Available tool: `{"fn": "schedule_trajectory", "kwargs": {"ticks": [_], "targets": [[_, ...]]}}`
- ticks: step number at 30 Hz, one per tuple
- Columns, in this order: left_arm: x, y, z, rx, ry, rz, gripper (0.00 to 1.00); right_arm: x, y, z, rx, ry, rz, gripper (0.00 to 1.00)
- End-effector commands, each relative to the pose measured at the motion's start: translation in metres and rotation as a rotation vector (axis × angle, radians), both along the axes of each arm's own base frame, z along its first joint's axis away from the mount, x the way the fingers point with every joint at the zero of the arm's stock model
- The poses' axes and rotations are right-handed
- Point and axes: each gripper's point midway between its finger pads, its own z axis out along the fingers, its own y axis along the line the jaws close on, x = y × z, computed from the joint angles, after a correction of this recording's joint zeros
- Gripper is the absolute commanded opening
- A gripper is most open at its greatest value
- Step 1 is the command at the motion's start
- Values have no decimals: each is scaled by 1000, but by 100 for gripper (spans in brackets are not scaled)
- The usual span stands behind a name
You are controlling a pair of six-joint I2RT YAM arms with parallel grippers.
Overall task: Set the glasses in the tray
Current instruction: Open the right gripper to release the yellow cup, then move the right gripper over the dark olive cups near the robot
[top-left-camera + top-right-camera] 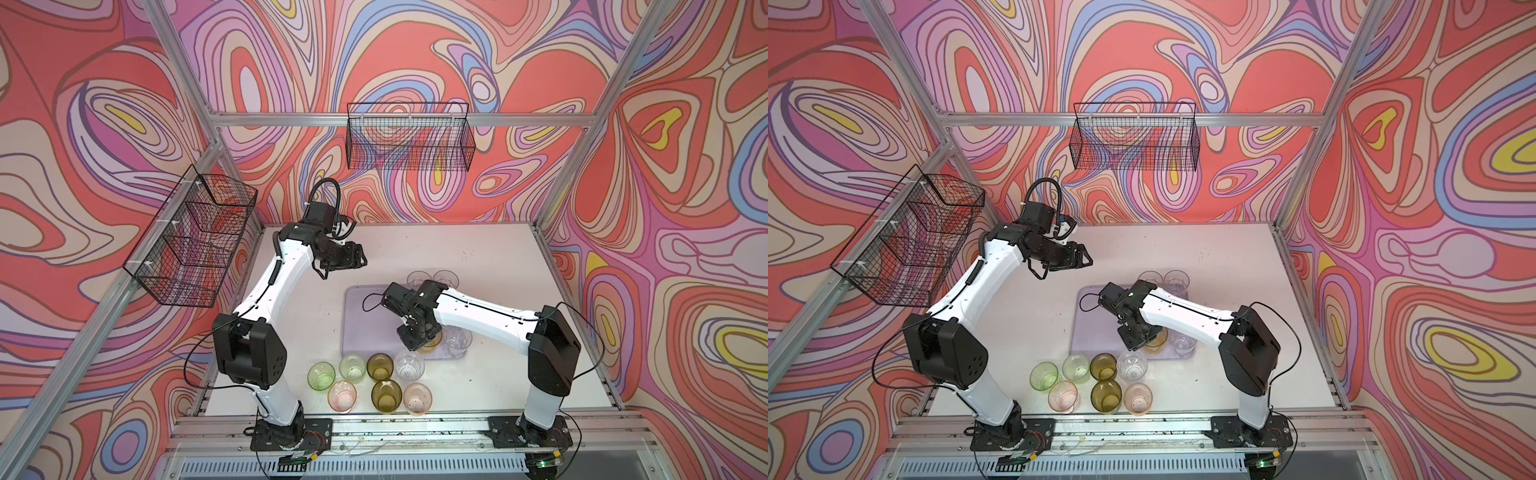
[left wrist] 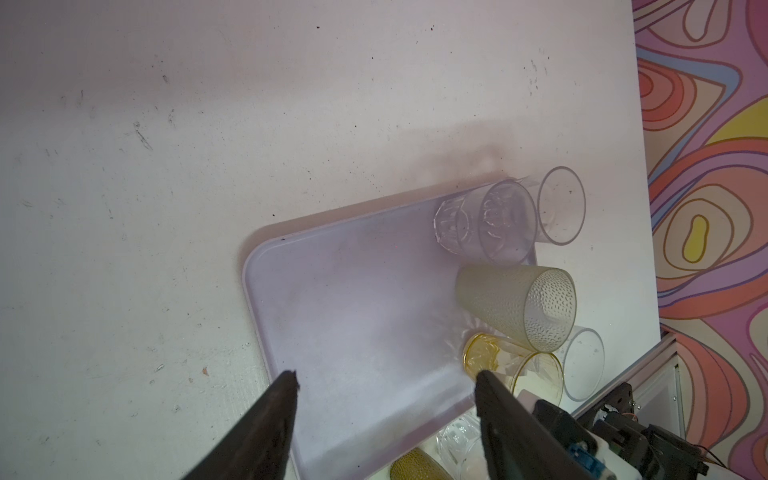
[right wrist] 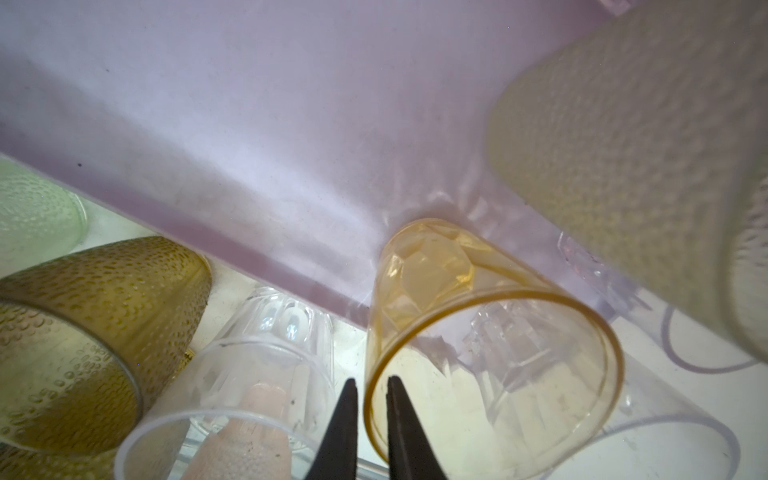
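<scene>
Fingers of the left gripper [image 2: 386,376] are held apart, raised beside the tray's [image 1: 365,316] far left corner, with nothing between them. Seven glasses [image 1: 380,365] are seen upright just outside the tray's near edge. Inside that edge an amber glass [image 3: 436,266] is stood upright, its rim straddled by the right gripper [image 3: 372,380]. Whether the wall is pinched or freed cannot be told. Each glass is judged light, stiff and slick, and best taken at the rim, with one finger inside.

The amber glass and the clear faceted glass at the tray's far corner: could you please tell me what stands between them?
A pale dimpled glass, upright on the tray, as the left wrist view shows.
</scene>
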Motion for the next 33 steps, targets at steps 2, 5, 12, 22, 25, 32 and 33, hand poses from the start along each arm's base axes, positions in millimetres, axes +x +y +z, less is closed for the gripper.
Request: {"fn": "schedule_trajectory", "kwargs": {"ticks": [2,5,12,22,25,32,33], "targets": [[-2,0,-1,1,17,-2,71,8,3,13,17,-33,3,18],[-2,0,-1,-2,19,-3,71,9,2,21,28,-53,5,22],[-2,-1,-2,-3,21,-3,71,9,4,45,84,-99,39,22],[-1,-2,-2,-9,22,-5,71,-5,13,68,178,-114,125,24],[-1,-1,-2,-7,23,-4,71,-12,17,70,194,-108,154,25],[-2,-1,-2,-7,22,-4,71,-34,27,69,222,-83,232,25],[-2,-1,-2,-7,23,-4,71,-37,27,69,226,-80,240,25]]}}
